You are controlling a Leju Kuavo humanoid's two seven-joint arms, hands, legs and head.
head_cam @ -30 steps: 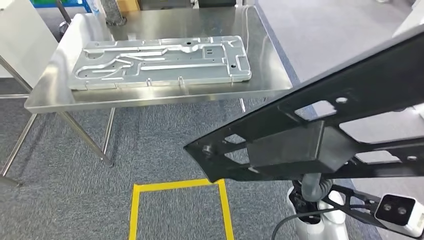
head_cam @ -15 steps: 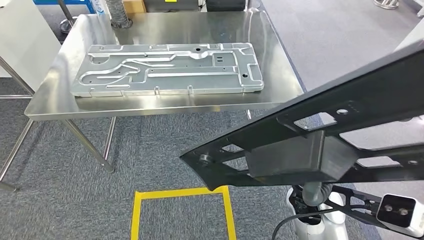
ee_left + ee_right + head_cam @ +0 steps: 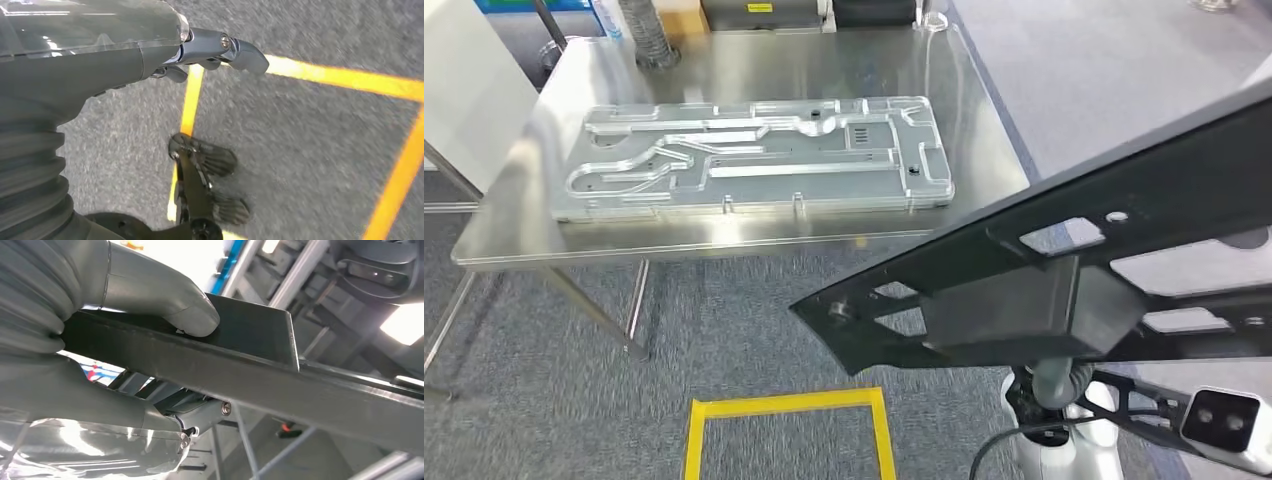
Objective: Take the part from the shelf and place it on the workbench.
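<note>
The part (image 3: 1074,250) is a long flat black metal frame with cut-outs and a box section at its middle. It hangs in the air on the right in the head view, slanting up to the right, short of the workbench (image 3: 724,60). My right hand (image 3: 150,305) grips the part (image 3: 250,365) in the right wrist view, with the thumb (image 3: 192,315) pressed on its top face and a finger underneath. My left hand (image 3: 210,50) hangs over the grey carpet holding nothing, thumb stretched out.
A large machined aluminium plate (image 3: 754,155) takes up most of the steel workbench; bare steel lies behind it and to its right. A ribbed hose (image 3: 644,35) stands at the back edge. Yellow tape (image 3: 784,405) marks a square on the carpet.
The whole picture has shifted: the workbench now sits lower and larger in the head view. The black part keeps about the same place in my right hand.
</note>
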